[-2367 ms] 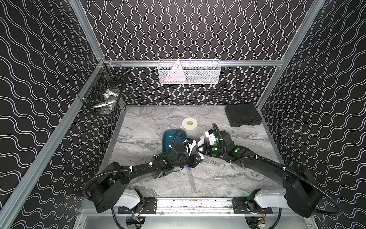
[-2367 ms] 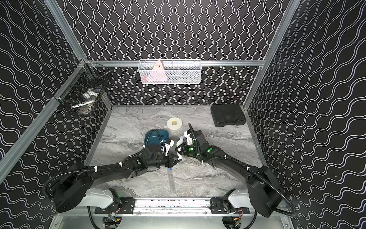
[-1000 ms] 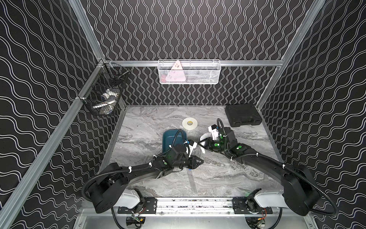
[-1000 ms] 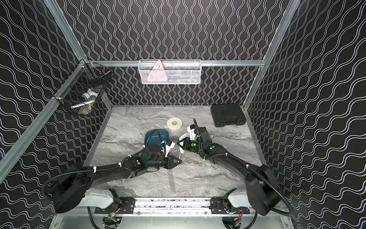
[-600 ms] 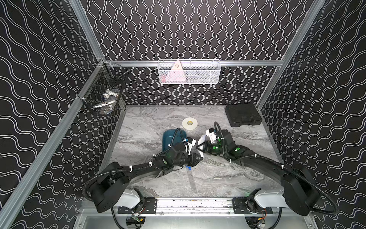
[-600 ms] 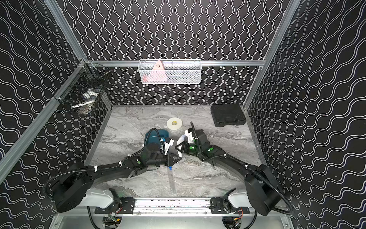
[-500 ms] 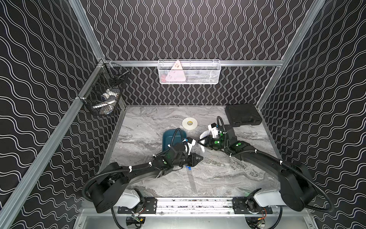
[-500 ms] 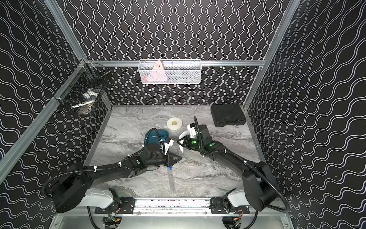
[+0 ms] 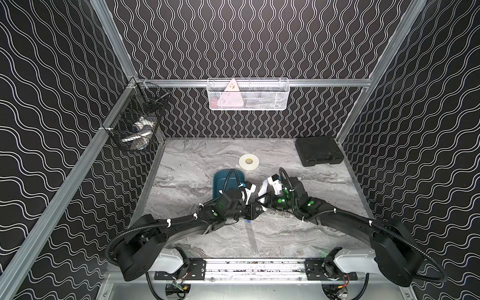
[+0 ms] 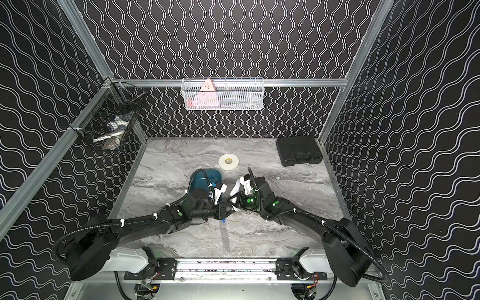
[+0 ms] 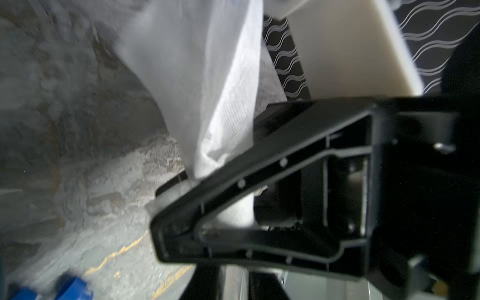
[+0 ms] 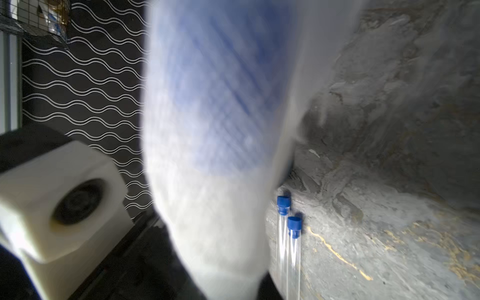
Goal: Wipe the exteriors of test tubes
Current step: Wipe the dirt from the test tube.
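Observation:
Near the table's middle, in both top views, my left gripper (image 9: 255, 209) (image 10: 228, 209) and right gripper (image 9: 261, 201) (image 10: 232, 201) meet tip to tip. The left one (image 11: 233, 285) is shut on a thin clear test tube, mostly hidden. The right one is shut on a crumpled white tissue (image 9: 262, 191) (image 12: 220, 181), which fills the right wrist view, wraps that tube and hides the jaws. Two more test tubes (image 12: 288, 246) with blue caps lie side by side on the marble (image 9: 251, 235), just in front of the grippers. A teal tray (image 9: 219, 179) sits behind the left wrist.
A white tape roll (image 9: 248, 161) lies behind the tray. At the back right corner is a black case (image 9: 319, 154). On the back wall hangs a white wire basket (image 9: 248, 94), on the left wall a black one (image 9: 137, 124).
Over the last second the right gripper with the tissue slid back and forth along the tube. Since half a second ago it has come back against the left gripper, which stayed nearly still.

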`<state>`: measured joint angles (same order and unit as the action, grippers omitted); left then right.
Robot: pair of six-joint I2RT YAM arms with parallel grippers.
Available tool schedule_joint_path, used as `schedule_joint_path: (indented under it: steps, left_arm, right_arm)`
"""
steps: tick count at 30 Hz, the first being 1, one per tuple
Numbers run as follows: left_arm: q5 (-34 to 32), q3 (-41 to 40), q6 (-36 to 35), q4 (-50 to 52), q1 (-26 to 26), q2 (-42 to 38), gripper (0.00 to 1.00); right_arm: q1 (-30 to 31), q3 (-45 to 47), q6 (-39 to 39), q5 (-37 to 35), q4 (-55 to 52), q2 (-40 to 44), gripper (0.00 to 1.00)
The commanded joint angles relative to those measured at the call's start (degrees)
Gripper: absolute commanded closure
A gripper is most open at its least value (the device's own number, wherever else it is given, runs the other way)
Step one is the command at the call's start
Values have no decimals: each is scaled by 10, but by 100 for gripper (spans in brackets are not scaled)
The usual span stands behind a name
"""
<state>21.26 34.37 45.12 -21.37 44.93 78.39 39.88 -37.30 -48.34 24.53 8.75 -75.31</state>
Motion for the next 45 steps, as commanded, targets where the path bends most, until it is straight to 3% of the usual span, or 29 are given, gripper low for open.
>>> schedule_joint_path:
  steps: [1,4,10,15,34,45]
  left_arm:
    - [1,0,4,-44,-2,4,86]
    - [2,0,6,-44,-2,1,86]
    - [3,2,3,-33,-1,-6,86]
    - [-6,0,1,-24,-2,-17,86]
    - [-13,-12,5,-36,-7,-15,86]
    - [-3,6,-4,-32,-11,0,86]
  right_arm:
    - [6,-1,-19,-22,26,-2,81]
    - [-15,-41,17,-24,-2,-17,81]
    - [-104,-132,52,48,-18,-72,81]
    - [-125,-171,75,63,-53,-76,79]
    - [-134,-112,67,59,-103,15,76]
    - [-104,-54,17,81,-25,12,77]
